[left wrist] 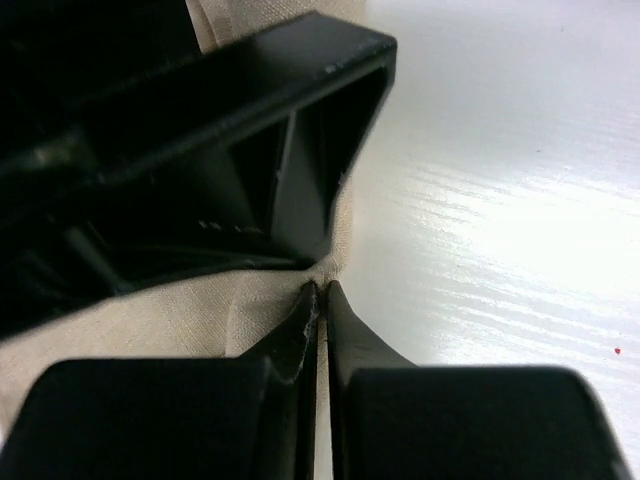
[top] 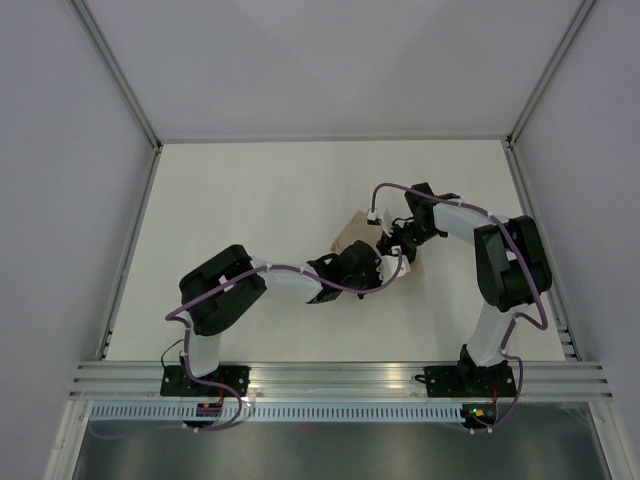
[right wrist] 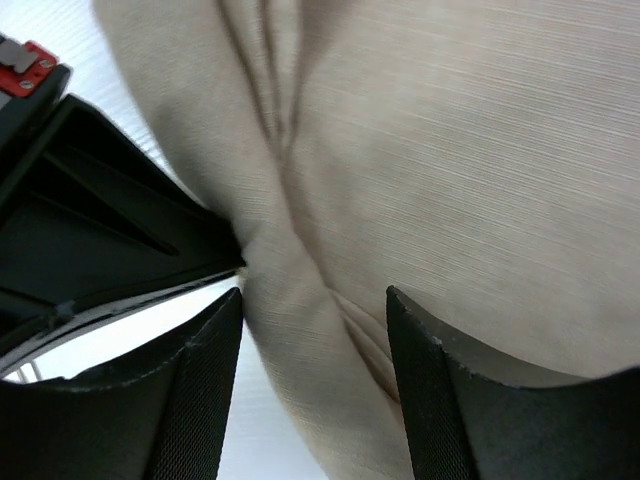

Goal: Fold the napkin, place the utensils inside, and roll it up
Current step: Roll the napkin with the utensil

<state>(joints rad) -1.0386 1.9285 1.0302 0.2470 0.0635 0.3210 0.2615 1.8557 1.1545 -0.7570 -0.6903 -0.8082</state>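
Observation:
The beige napkin (top: pixel 350 229) lies bunched small at mid-table, between both grippers. My left gripper (top: pixel 372 262) is at its near edge. In the left wrist view the left gripper (left wrist: pixel 322 290) is shut on a thin edge of the napkin (left wrist: pixel 150 325). My right gripper (top: pixel 392 243) is at the napkin's right side. In the right wrist view the right gripper (right wrist: pixel 315 300) is open, its fingers (right wrist: pixel 205 390) straddling a thick fold of the napkin (right wrist: pixel 450 150). The utensils are out of view.
The white table (top: pixel 250 200) is walled by grey panels on three sides, with an aluminium rail along its near edge (top: pixel 340 375). The two grippers are nearly touching: the left one's black finger (right wrist: pixel 90 230) shows close beside the right jaws.

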